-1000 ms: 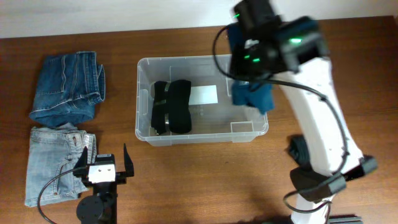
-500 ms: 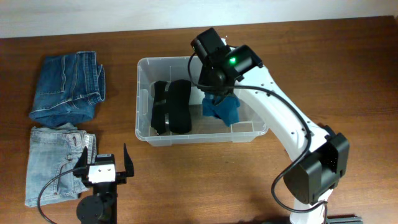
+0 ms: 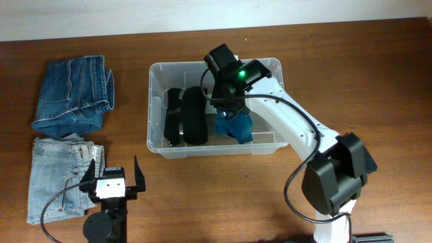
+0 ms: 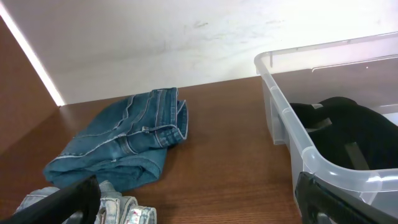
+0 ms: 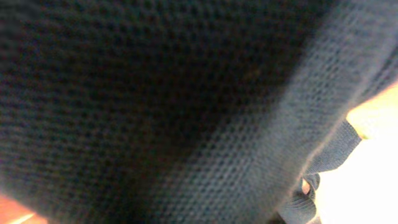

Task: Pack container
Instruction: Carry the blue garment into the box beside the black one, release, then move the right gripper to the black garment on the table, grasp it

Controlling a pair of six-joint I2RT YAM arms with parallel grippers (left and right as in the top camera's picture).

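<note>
The packing looked partly done. The container (image 3: 202,152) sat on the table directly under the right gripper (image 3: 227,108), which reached down inside it. A folded black garment (image 3: 185,116) already lay in the bin just to that gripper's left, and a blue knit garment (image 3: 236,127) hung from the fingers, being lowered into the bin. The right wrist view was filled with that dark knit, pressed close to the lens. The fingers themselves were hidden, but they still held the cloth; whether they had begun to open could not be told. The left gripper (image 3: 113,167) hung with its jaws spread wide and nothing between them, well apart from the bin, which stood ahead of it and to its right. Three items seemed left to pack: dark blue jeans (image 3: 73,96) ahead of the left gripper and to its left, pale jeans (image 3: 59,181) just beside its left finger, and a dark garment at the right of the table. By that count less than half the clothing was in. The table (image 3: 378,81) was dark brown wood with a smooth, faintly grained top, and a plain white wall (image 3: 202,13) ran along its far edge, beyond both grippers.
</note>
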